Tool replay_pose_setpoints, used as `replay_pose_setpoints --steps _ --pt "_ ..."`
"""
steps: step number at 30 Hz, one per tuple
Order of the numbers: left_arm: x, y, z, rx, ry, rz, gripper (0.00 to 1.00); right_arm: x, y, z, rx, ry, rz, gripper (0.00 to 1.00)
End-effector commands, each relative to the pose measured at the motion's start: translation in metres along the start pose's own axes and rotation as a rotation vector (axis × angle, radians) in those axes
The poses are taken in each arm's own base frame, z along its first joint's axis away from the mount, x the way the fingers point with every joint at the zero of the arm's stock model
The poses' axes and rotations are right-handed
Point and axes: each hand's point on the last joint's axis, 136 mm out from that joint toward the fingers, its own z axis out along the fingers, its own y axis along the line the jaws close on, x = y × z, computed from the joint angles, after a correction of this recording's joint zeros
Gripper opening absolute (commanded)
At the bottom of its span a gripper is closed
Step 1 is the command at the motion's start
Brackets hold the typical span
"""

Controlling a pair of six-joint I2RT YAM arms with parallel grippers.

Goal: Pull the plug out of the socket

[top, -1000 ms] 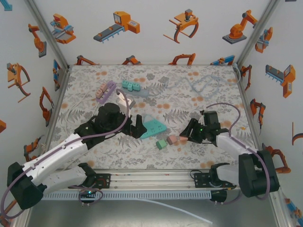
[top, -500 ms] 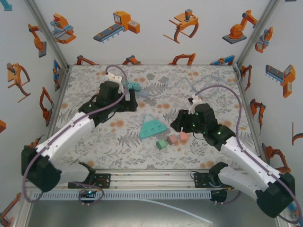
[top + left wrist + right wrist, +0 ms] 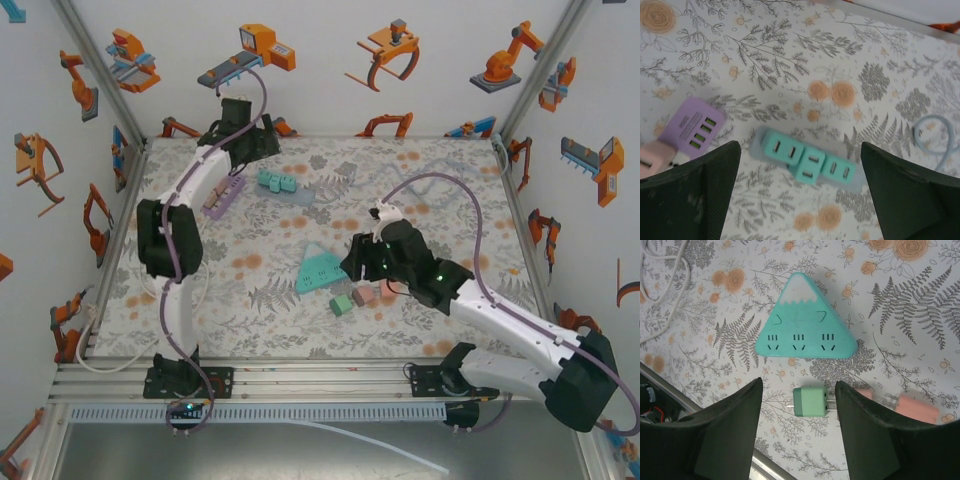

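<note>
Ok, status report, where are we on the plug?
Left end effector open, above teal plugs seated in grey strip. Right end effector open, above loose green plug by the triangular socket. Nothing held, nothing in the way.

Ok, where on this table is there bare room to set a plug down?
Bare floral mat: near left, between the left arm and the teal triangular power strip, and along its right edge. Crowded: centre, around the green cube plug, pink plugs and right fingers; far left, around the purple power strip.
</note>
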Motion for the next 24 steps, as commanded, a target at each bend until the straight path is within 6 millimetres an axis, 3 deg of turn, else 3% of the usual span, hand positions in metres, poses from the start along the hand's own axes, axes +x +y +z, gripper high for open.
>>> replay_pose_setpoints --steps 1,4,9,18,24 --pt "0.018 0.006 0.025 -0.014 0.134 -0.089 0.97 -0.005 -0.004 -0.006 0.014 -0.052 0.022 0.58" --pt "0.032 0.005 0.045 -0.009 0.198 -0.091 0.99 -0.003 -0.004 -0.01 0.009 -0.052 0.006 0.59" --pt "0.054 0.0 0.055 0.037 0.26 -0.107 0.84 -0.001 -0.003 -0.009 0.002 -0.043 -0.01 0.59" --pt "0.098 0.005 0.045 0.021 0.376 -0.078 0.74 0.001 0.003 -0.002 -0.026 -0.017 -0.012 0.59" --pt "0.123 -0.01 0.028 0.065 0.444 -0.042 0.71 0.004 -0.001 -0.003 -0.004 -0.005 -0.006 0.59"
